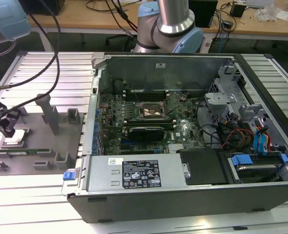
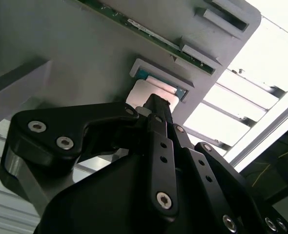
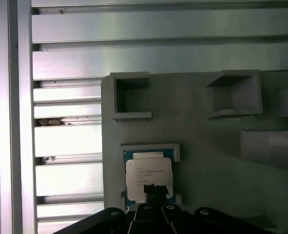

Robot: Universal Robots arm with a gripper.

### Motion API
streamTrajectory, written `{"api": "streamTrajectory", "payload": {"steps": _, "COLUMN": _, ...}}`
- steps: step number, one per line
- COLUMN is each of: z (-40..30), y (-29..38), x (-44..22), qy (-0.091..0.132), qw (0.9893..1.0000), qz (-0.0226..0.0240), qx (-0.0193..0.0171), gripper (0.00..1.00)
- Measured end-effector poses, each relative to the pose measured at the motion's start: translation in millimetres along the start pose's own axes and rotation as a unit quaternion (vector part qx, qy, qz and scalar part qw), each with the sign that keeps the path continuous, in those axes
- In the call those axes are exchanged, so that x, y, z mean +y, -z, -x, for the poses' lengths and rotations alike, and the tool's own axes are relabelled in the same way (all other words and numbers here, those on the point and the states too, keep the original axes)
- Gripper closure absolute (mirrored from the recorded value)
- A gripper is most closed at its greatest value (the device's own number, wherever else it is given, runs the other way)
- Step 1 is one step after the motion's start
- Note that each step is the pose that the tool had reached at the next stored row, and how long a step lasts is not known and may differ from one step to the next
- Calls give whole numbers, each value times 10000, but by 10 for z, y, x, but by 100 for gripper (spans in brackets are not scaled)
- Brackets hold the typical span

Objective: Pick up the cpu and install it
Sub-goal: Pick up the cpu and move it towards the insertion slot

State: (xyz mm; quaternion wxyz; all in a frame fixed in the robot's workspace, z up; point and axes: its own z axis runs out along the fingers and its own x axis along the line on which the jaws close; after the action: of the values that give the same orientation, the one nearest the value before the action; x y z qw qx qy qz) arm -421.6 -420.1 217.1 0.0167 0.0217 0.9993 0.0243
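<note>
The gripper [image 3: 153, 188] hangs just over the cpu [image 3: 149, 170] in its grey holder [image 3: 207, 161]; it is fully shut. Best to lower squarely and pinch opposite edges.

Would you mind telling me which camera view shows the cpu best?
The first wrist view: the cpu lies face-on in its holder, the gripper overlapping one edge. The second wrist view shows a pale patch behind the gripper; the exterior view, a small pale square.
</note>
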Motion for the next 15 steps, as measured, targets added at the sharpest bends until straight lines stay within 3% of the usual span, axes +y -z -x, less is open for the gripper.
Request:
{"api": "streamTrajectory", "payload": {"steps": 11, "z": -4, "y": -91, "x": 11, "qy": 129, "qw": 9999, "qz": 18, "qx": 7, "gripper": 89}}
{"api": "streamTrajectory", "payload": {"steps": 15, "z": -4, "y": -93, "x": 11, "qy": 129, "qw": 9999, "qz": 18, "qx": 7, "gripper": 89}}
